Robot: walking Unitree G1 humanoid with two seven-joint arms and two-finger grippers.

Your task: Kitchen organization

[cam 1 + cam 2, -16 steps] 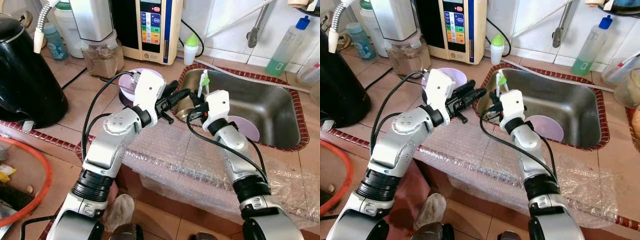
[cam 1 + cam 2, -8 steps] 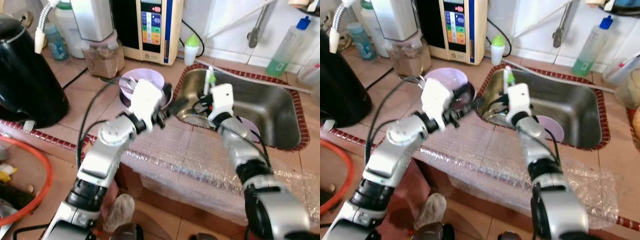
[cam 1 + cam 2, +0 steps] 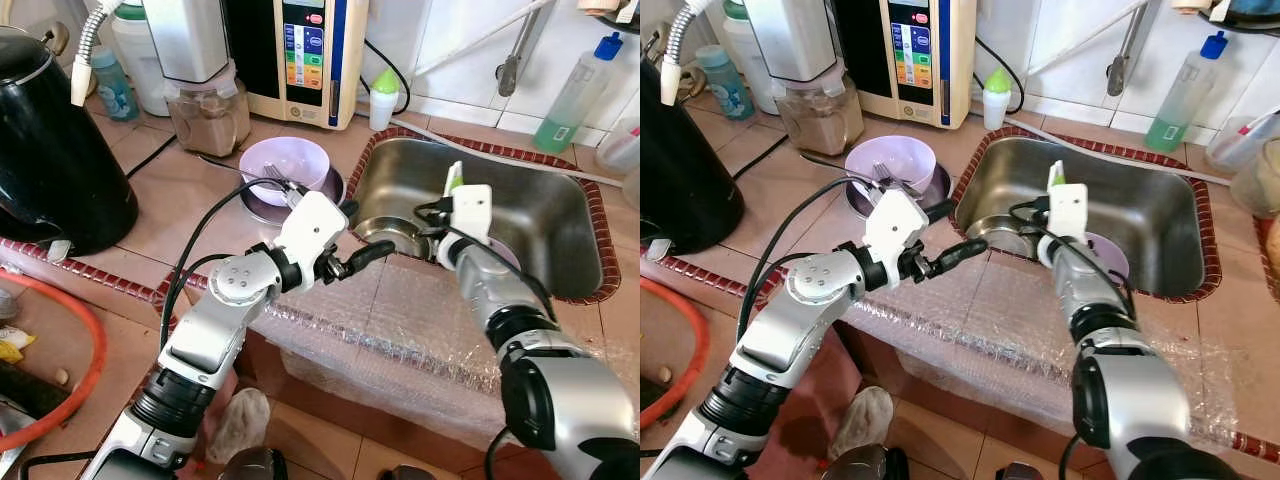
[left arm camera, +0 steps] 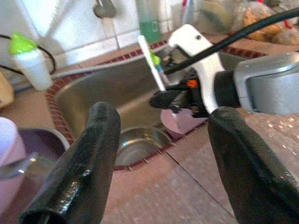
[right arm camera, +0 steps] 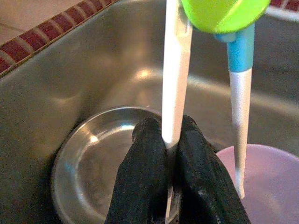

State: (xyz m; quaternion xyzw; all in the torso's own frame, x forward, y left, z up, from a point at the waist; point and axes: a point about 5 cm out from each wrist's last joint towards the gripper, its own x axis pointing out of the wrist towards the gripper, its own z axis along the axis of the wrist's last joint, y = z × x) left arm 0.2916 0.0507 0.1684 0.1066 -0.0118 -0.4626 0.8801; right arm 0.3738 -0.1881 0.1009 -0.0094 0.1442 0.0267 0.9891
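Observation:
My right gripper (image 3: 432, 220) hangs over the steel sink (image 3: 560, 160), shut on a pair of white training chopsticks (image 5: 175, 70) joined by a green top. The chopsticks (image 3: 453, 180) stand upright above it. Below them lie a steel bowl (image 3: 388, 235) and a purple plate (image 5: 271, 186) on the sink floor. Over the counter's front edge, just left of the sink, my left gripper (image 3: 360, 235) is open with nothing between its fingers (image 4: 100, 154). A purple bowl (image 3: 288, 160) with a fork in it sits on a darker plate behind it.
Bubble wrap (image 3: 400, 320) covers the counter's front edge. A black kettle (image 3: 50, 140) stands at the left. Along the back are a blender jar (image 3: 208, 110), a microwave, a small green-capped bottle (image 3: 383, 98) and a green soap bottle (image 3: 575, 95). An orange hose (image 3: 70, 390) curves below.
My right gripper has carried the chopsticks rightward, further over the sink. My left gripper has drawn away from it, down to the counter's front edge.

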